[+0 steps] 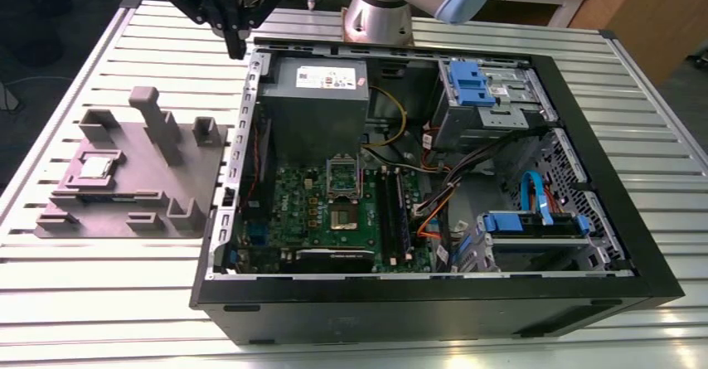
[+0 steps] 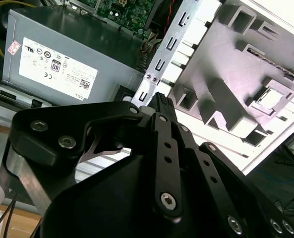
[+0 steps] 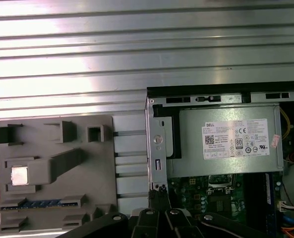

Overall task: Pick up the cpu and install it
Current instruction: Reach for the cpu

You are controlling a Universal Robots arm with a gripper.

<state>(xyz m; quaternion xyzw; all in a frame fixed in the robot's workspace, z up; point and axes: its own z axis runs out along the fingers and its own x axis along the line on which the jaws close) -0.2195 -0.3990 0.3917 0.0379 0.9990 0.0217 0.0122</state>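
Gripper (image 1: 235,51): black linkage fingers pinched together, nothing held, hanging at the metal edge of the open black PC case (image 1: 420,307), beside the grey power supply box (image 1: 315,95) with its white label. cpu (image 1: 98,167), square and silvery-topped, sits in a recess of the matte grey fixture (image 1: 138,195) on the ribbed aluminium table (image 1: 111,303), well apart from the gripper.

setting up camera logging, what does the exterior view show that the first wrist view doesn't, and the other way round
Exterior view adds: the arm's silver base behind the case, and the blue drive bays inside it.
First wrist view adds: a blue strip lying in a long slot of the grey fixture.
Shared: the cpu sitting in the grey fixture, the power supply, and the gripper by the case's far corner, apart from the cpu.
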